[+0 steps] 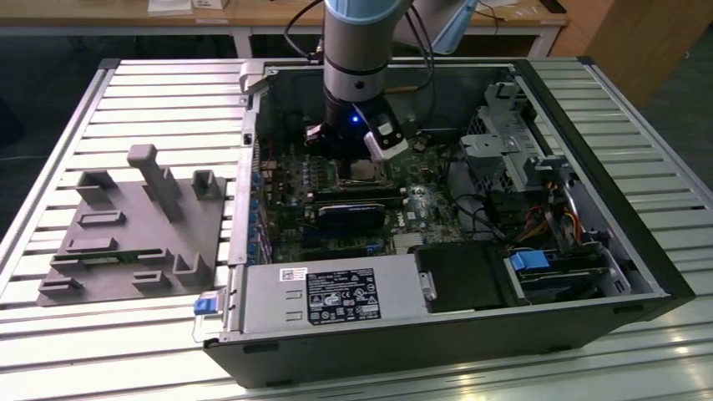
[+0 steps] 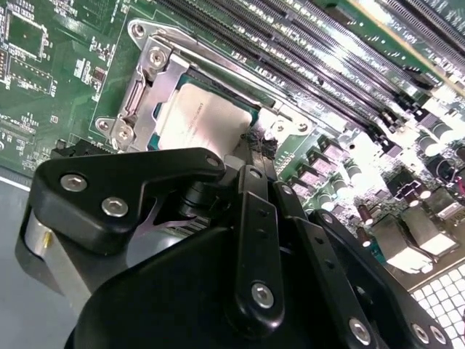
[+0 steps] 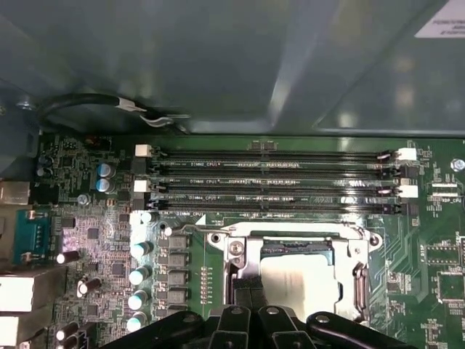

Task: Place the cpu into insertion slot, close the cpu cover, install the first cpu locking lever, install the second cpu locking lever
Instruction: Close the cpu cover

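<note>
The cpu [image 2: 203, 120], a small flat square chip with a silver-grey metal top, lies level inside the insertion slot [image 1: 362, 172], a small square silver-rimmed socket on the green circuit board. The cpu cover [image 3: 290, 235], a thin silver metal frame plate, lies down around the chip, whose top shows through its square window.

The arm [image 1: 354, 50] comes down almost vertically at the far middle of the exterior view, its last grey segment upright. A small blue light glows on the wrist [image 1: 352, 115], and a white camera block [image 1: 385, 142] juts from the wrist toward the exterior view's right. The black gripper [image 1: 354, 160] points straight down. In both wrist views its linkages are folded inward and its fingers [image 2: 253, 196] are drawn together at the tips.
</note>
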You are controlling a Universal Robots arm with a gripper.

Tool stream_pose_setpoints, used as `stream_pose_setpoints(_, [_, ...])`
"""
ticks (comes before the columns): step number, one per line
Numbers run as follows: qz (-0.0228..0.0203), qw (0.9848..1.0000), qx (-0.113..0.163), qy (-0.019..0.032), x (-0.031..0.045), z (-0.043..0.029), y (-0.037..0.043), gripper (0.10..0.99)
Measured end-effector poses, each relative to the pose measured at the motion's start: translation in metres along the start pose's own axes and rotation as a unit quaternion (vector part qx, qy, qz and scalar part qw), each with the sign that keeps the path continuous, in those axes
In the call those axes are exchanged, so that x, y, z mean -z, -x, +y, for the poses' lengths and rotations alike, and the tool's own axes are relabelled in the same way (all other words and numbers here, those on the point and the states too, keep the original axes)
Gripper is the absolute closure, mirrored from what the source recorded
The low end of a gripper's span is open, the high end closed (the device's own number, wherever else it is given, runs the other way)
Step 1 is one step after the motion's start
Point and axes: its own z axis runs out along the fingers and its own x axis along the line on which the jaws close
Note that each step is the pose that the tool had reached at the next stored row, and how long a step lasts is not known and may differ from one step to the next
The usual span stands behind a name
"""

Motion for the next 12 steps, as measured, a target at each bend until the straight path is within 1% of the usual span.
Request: stream_pose_setpoints(12, [0.0001,1.0,0.0,-0.0006,-0.0018,0.0,0.0013,0.98])
